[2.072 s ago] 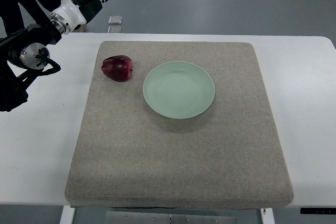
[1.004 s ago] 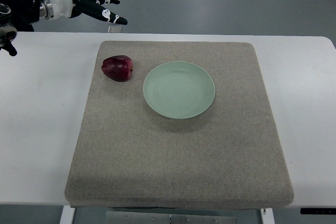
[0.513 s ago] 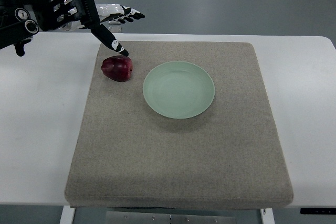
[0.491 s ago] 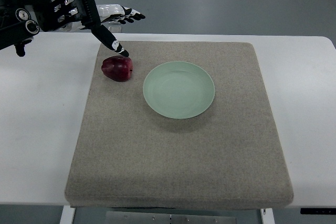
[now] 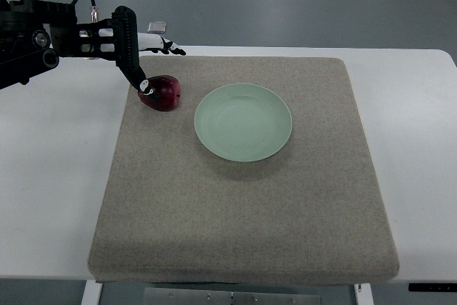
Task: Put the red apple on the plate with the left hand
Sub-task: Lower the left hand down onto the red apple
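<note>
Red apple [image 5: 163,93] located on grey mat [image 5: 243,233], just left of plate [image 5: 243,122]. Left robot hand [image 5: 143,55] spread above apple, nothing gripped. Apple judged firm, smooth, roll-prone; enveloping grasp across widest girth recommended.

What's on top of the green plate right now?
Nothing is on the green plate; its whole surface shows bare. The red apple sits on the grey mat to the plate's left, with the left hand over it.
</note>
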Robot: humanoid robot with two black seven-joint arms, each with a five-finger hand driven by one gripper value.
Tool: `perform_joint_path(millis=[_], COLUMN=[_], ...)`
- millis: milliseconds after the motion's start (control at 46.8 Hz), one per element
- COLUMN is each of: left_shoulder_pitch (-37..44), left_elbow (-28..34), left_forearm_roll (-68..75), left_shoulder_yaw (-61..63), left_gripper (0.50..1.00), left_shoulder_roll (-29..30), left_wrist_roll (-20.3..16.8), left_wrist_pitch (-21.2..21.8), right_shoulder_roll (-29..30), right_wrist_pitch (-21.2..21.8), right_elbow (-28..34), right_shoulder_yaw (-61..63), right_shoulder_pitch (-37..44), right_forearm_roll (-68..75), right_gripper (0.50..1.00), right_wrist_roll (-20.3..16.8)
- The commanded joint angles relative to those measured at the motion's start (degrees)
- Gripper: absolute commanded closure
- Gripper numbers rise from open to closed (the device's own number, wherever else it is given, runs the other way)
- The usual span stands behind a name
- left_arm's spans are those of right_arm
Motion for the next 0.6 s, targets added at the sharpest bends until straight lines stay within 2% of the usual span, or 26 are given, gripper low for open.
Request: perform_joint_path(millis=[0,171,449,577], left_shoulder_pitch=[0.20,0.46,0.90,1.86], left_elbow=[-0.02,-0.02,-0.02,-0.02], left_forearm_roll=[1.30,3.06,3.06,3.06], left_shoulder_yaw=[0.11,0.90,5.20,5.29], left_gripper=[0.506,0.506,0.508,0.512], left_shoulder_roll=[0.00,-0.09,-1.94,-2.99], left_wrist_roll=[-0.02,0.07,-0.02,-0.02], left_wrist_pitch=[0.00,0.44,6.15,6.59], right_shoulder_roll=[0.00,0.00,0.00,0.00], right_wrist_pitch=[0.02,-0.07,-0.07,0.02], right_elbow=[0.00,0.00,0.00,0.00], right_shoulder_yaw=[-0.05,0.04,0.04,0.04], right_shoulder_pitch=[0.00,0.00,0.00,0.00], right_forearm_roll=[-0.01,0.08,-0.01,0.08], right_gripper=[0.570,0.570,0.570,0.570], right_wrist_roll=[0.00,0.00,0.00,0.00])
